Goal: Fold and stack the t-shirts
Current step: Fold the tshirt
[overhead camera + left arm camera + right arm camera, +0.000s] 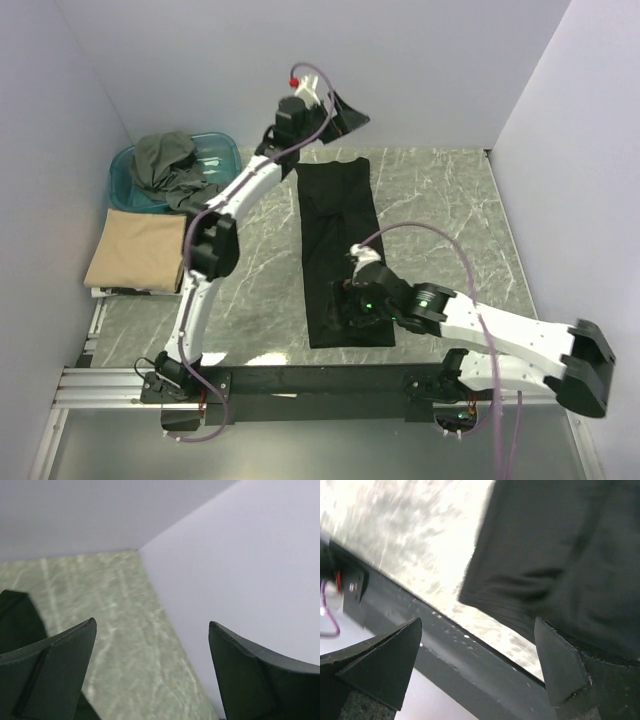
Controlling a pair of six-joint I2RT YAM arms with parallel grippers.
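A: From above, the black t-shirt point(338, 250) lies as a long strip mid-frame. The right gripper point(350, 303) is over its lower end, and the left gripper point(350, 115) is raised at top centre.

B: Left wrist: jaws wide, nothing between them.

A: Right wrist: wide too — shirt corner upper right. It looks soft, light and floppy — I'd pinch that bottom edge.

green marble table point(440, 210) w/ black t-shirt point(335, 230) mid, tan t-shirt point(135, 250) left, teal tub point(222, 152) back-left

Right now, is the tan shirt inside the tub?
No, the tan shirt lies folded on the table beside the tub, which holds the grey shirt.
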